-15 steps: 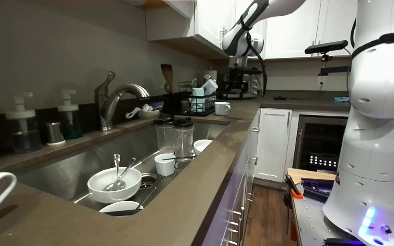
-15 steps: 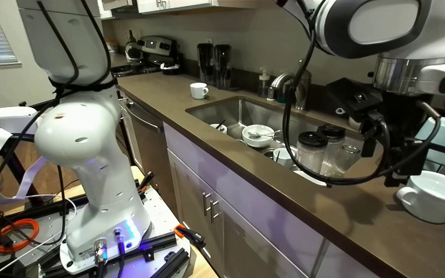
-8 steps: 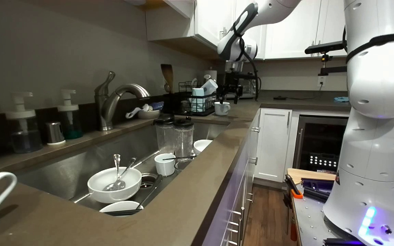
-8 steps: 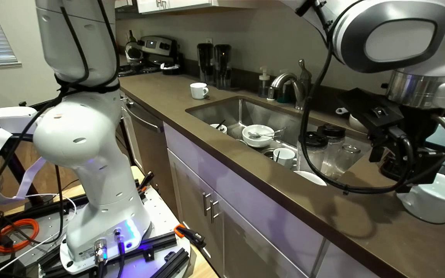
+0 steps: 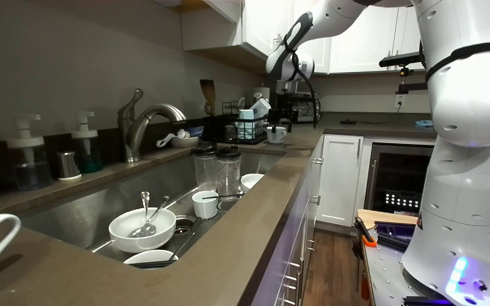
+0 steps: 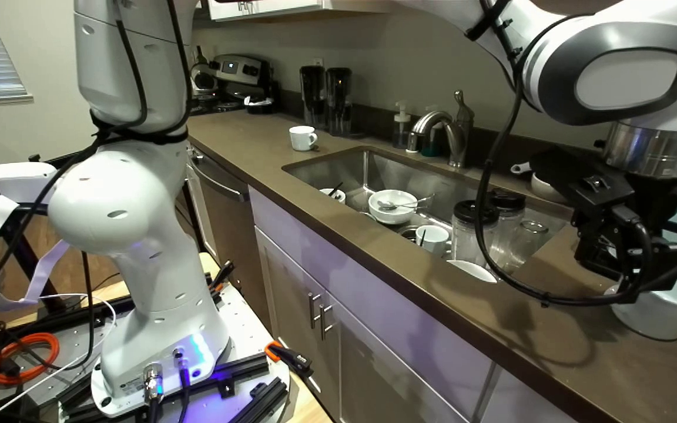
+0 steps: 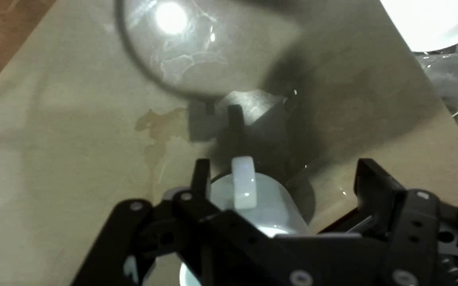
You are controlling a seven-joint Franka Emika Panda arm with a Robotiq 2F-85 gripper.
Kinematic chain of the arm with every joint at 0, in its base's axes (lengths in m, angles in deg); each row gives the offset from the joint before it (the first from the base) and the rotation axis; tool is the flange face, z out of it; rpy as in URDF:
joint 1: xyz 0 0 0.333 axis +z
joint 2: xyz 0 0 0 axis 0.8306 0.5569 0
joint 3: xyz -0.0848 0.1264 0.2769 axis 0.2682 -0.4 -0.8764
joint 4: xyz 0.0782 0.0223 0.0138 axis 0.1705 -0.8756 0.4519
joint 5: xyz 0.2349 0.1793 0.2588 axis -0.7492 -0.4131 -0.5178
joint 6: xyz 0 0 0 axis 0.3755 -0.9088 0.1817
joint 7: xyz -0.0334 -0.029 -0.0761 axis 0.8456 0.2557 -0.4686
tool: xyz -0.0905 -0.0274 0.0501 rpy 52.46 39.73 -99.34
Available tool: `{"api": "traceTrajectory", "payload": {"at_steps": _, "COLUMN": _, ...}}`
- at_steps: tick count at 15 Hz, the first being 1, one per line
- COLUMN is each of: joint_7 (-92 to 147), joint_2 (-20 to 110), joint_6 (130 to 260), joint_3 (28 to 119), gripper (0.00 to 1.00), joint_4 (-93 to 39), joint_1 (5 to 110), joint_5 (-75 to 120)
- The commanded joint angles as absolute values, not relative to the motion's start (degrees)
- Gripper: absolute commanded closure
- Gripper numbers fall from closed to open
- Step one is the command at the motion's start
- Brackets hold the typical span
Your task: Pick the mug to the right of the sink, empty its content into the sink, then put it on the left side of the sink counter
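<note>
The mug [image 5: 276,136], plain white with a side handle, stands upright on the sink counter [image 5: 211,263] to the right of the sink [image 6: 344,167]. In an exterior view the mug [image 6: 662,311] is partly behind my gripper. My gripper [image 5: 282,127] is open and low over the mug's handle side. In the wrist view the mug [image 7: 268,198] and its handle show between the fingers of my gripper [image 7: 284,163], the handle nearer the left finger [image 7: 201,176]. The fingers do not hold it. The mug's contents cannot be made out.
A black dish rack [image 5: 253,127] with cups stands close beside the mug. The faucet [image 5: 160,111] arches over the sink, which holds bowls, a white cup [image 5: 205,205] and lidded jars [image 5: 228,170]. Another white mug [image 6: 302,139] stands across the sink.
My gripper has come down and moved toward the mug and the dish rack, to the left in one exterior view and to the right in another. The mug has not moved.
</note>
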State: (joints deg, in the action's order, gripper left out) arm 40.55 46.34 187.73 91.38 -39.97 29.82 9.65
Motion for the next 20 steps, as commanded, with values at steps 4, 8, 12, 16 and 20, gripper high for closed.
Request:
{"api": "traceTrajectory", "payload": {"at_steps": 4, "joint_7": 42.4, "joint_2": 49.9, "joint_6": 186.8, "joint_3": 89.7, "gripper": 0.00, "joint_4": -36.2, "joint_1": 26.9, "joint_5": 8.2}}
{"api": "traceTrajectory", "payload": {"at_steps": 8, "joint_7": 42.4, "joint_2": 51.1, "joint_6": 186.9, "joint_3": 89.0, "gripper": 0.40, "joint_4": -35.7, "joint_1": 26.2, "joint_5": 8.1}}
{"api": "traceTrajectory", "payload": {"at_steps": 12, "joint_7": 42.4, "joint_2": 51.5, "joint_6": 187.0, "joint_3": 88.6, "gripper": 0.65, "joint_4": -35.4, "joint_1": 26.0, "joint_5": 8.2}}
{"api": "traceTrajectory", "payload": {"at_steps": 16, "joint_7": 42.4, "joint_2": 51.8, "joint_6": 186.8, "joint_3": 88.4, "gripper": 0.61, "joint_4": -34.9, "joint_1": 25.7, "joint_5": 8.3}}
{"api": "traceTrajectory", "payload": {"at_steps": 20, "joint_7": 42.2, "joint_2": 52.3, "joint_6": 186.8, "joint_3": 88.3, "gripper": 0.56, "joint_4": -34.5, "joint_1": 25.6, "joint_5": 8.3}}
